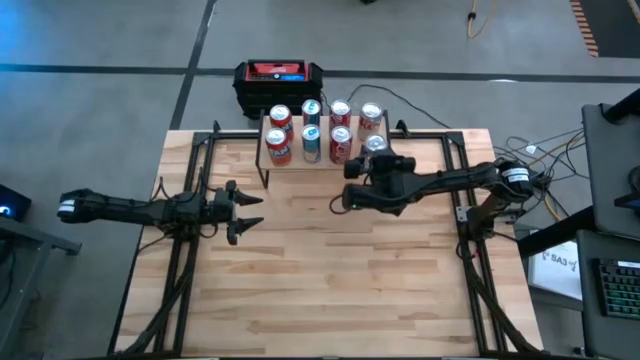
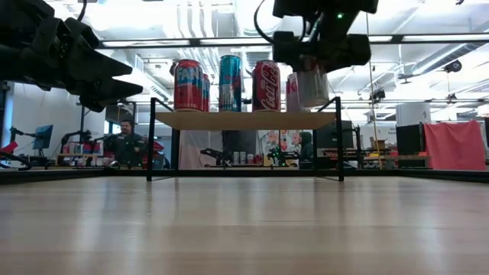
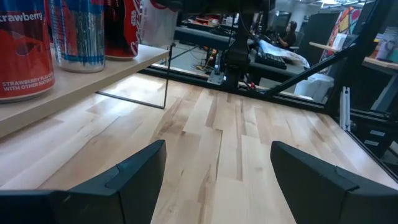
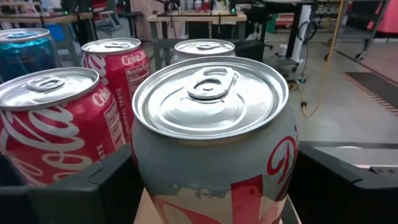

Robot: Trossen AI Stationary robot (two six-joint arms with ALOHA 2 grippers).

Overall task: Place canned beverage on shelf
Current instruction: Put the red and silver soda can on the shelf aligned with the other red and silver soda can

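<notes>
Risk: right gripper (image 1: 376, 152) clamps silver can (image 4: 214, 140) at shelf (image 2: 244, 120) right front corner beside red cans (image 4: 62, 124), sloppy release tips it off; left gripper (image 1: 243, 210) idles apart.

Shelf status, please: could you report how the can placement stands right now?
Right end effector around silver can at shelf right end. Left end effector open, idle above table. Seven cans already on shelf, one red can close beside.
</notes>
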